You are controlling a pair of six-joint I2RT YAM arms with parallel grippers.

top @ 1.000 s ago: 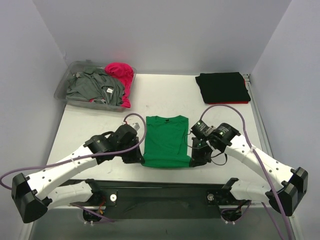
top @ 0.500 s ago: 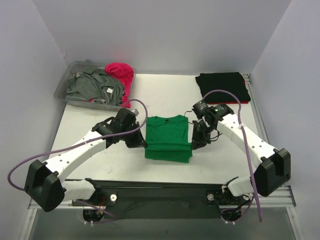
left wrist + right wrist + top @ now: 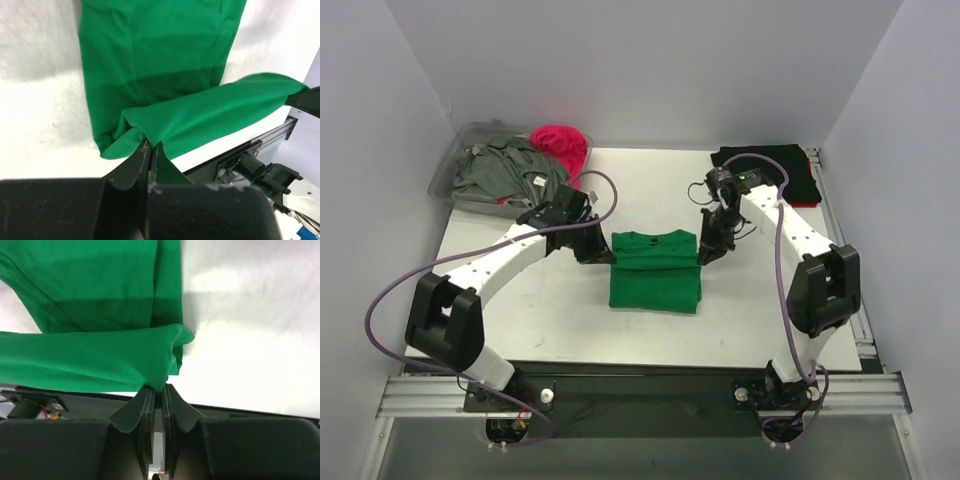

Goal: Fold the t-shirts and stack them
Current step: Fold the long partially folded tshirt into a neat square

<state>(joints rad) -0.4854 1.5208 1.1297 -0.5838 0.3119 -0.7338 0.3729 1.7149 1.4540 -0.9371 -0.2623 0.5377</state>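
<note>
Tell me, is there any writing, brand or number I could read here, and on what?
None can be read.
The small pale tag on the grey t-shirt in the clear bin is too small to read.
The green t-shirt and black t-shirt show no print.

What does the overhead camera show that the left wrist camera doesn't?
Only overhead: the clear bin holding the grey shirt and pink shirt at the far left, and the folded black shirt at the far right. Both: the left gripper pinched shut on a corner of the green t-shirt, the lifted edge held above the flat layer, and the green t-shirt on the white table.
</note>
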